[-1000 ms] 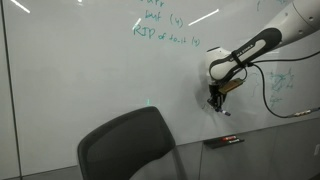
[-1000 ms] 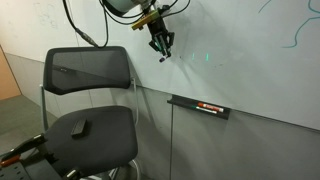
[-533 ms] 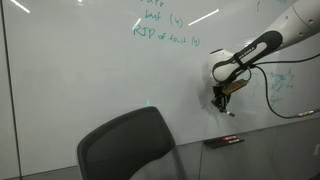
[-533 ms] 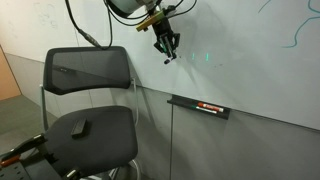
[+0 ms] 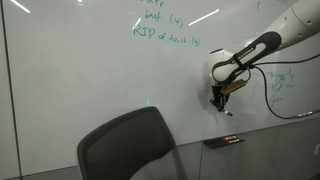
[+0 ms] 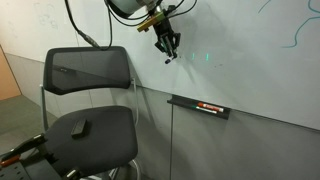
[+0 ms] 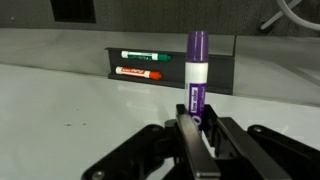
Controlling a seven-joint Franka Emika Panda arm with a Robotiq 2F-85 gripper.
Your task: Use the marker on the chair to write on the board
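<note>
My gripper (image 7: 200,128) is shut on the marker (image 7: 196,72), a purple stick with a white band that juts out past the fingers (image 7: 186,130). In both exterior views the gripper (image 5: 217,99) (image 6: 167,44) hangs close in front of the white board (image 5: 80,70) (image 6: 250,60), with the marker (image 5: 225,110) (image 6: 167,58) pointing down from it. I cannot tell whether the tip touches the board. The dark chair (image 5: 127,147) (image 6: 88,78) stands below and beside the gripper, apart from it.
A black tray (image 7: 165,68) (image 6: 199,106) (image 5: 224,142) on the board's lower edge holds a green and a red marker. Green handwriting (image 5: 165,30) sits high on the board. A small dark object (image 6: 80,127) lies on the chair seat. A cable (image 5: 268,88) hangs from the arm.
The gripper with the marker has shifted a little sideways along the board, away from the chair. The grip has not changed.
</note>
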